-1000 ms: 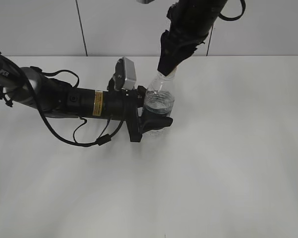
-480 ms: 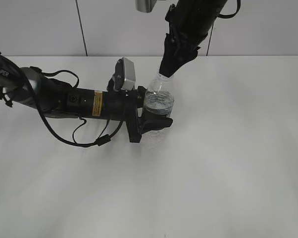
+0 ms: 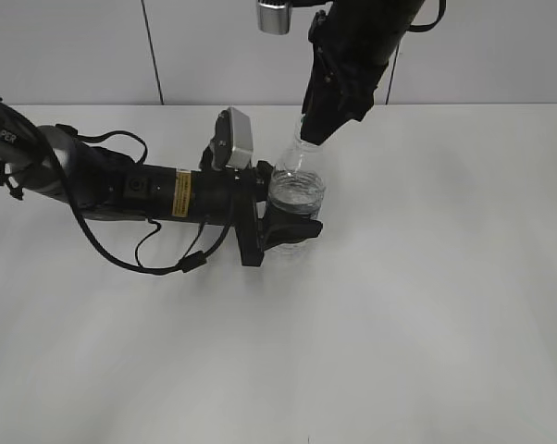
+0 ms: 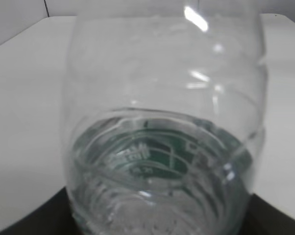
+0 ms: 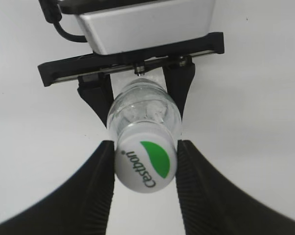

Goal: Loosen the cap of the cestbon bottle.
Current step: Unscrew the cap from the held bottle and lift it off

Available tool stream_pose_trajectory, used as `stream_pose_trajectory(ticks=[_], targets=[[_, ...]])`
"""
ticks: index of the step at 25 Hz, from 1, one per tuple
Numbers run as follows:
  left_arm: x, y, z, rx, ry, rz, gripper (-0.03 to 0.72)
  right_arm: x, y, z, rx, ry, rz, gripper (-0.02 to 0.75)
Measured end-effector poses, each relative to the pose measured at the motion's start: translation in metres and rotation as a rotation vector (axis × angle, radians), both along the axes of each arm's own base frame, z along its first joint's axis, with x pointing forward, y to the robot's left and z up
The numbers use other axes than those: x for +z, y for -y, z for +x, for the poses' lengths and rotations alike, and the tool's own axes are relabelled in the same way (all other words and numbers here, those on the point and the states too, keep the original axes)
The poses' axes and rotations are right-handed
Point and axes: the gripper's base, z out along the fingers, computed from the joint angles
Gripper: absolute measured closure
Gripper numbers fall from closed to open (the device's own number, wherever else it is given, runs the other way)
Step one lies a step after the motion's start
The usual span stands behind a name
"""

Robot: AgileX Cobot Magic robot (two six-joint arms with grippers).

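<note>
A white table [image 3: 427, 305] before a pale panelled wall: the cestbon bottle [image 3: 297, 190] is held upright near the back of it, gripped from two sides.

In the right wrist view the cap [image 5: 145, 165] sits between the two black pads of the right gripper [image 5: 143, 171], which appear closed onto its rim, though true contact on both sides cannot be confirmed from this angle. Lower down, the body is clamped by the left gripper [image 3: 288, 227], its jaws drawn in on the clear wall just above the table. A slip is to be feared: the smooth cap could turn inside the pads, or the thin bottle could be rotated or buckled in the lower clamp, so that nothing is loosened. Water could be spilled if the bottle is squeezed once the cap frees.
</note>
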Motion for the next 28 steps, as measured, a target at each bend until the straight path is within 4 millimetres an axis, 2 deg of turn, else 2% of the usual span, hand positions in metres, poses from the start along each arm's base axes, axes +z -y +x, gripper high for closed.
stream_pose_trajectory(ticks=[17, 24, 28], targets=[[0.0008, -0.0001, -0.0003, -0.004, -0.001, -0.009, 0.278, 0.0006, -0.0005, -0.0004, 0.004, -0.001, 0.006, 0.442], [0.0050, 0.0012, -0.0019, -0.020, -0.011, -0.058, 0.278, 0.0007, -0.0005, -0.0003, 0.007, 0.002, 0.006, 0.400], [0.0058, 0.0014, -0.0023, -0.025, -0.012, -0.068, 0.278, 0.0007, -0.0006, -0.0001, 0.006, 0.003, 0.007, 0.330]])
